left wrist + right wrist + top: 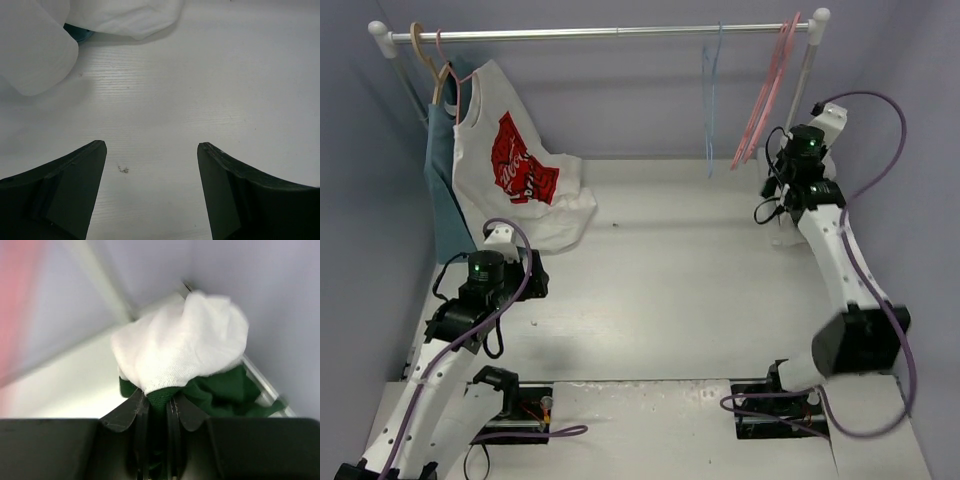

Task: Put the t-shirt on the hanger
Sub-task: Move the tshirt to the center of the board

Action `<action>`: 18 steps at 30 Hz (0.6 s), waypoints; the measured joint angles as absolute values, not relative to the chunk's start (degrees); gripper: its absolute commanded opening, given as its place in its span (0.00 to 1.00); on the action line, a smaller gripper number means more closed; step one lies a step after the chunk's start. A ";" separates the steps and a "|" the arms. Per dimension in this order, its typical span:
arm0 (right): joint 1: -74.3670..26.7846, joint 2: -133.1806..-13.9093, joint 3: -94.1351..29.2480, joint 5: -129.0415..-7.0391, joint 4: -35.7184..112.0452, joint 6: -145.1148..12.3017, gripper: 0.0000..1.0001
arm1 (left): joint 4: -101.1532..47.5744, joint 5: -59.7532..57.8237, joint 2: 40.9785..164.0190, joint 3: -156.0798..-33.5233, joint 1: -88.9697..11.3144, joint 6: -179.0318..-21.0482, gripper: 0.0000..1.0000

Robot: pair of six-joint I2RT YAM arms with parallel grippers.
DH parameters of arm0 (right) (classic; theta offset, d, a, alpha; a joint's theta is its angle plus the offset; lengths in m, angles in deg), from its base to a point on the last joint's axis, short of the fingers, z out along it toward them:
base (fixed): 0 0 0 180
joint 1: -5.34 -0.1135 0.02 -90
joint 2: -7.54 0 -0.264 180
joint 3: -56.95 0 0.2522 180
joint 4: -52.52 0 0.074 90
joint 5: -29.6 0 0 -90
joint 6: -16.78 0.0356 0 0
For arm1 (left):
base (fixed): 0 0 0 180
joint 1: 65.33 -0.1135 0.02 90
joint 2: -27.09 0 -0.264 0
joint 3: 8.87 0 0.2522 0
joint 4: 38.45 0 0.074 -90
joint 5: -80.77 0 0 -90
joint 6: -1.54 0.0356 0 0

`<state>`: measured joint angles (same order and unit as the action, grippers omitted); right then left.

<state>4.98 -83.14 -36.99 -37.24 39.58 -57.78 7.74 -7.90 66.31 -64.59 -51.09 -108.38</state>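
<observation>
My right gripper (159, 402) is shut on the t-shirt (185, 340), pinching a dark green edge of it. White fabric bunches above the jaws and more green hangs to the right. In the top view this gripper (782, 190) is at the far right back corner, and the arm hides the shirt. The light blue hanger (710, 100) hangs on the rail, left of the right gripper. My left gripper (151, 145) is open and empty above the bare table at the near left (515, 255).
A white shirt with a red graphic (510, 170) and a blue-grey garment (445, 190) hang at the rail's left end. The white shirt's hem (125, 17) lies ahead of my left gripper. Pink hangers (770, 90) hang near the rack's right post (805, 75). Grey walls enclose the table.
</observation>
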 measured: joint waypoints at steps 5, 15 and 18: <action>-4.07 -62.59 -37.54 -38.05 31.93 -60.25 0.00 | 7.80 -7.73 65.03 -64.37 -51.07 -108.34 0.74; -6.39 -53.57 -47.75 -56.56 8.50 -63.66 0.00 | 7.80 -7.73 63.85 -64.37 -51.09 -108.16 0.74; -6.39 -55.73 -50.43 -67.97 5.44 -64.27 0.00 | 7.80 -7.73 63.82 -64.37 -51.09 -108.16 0.74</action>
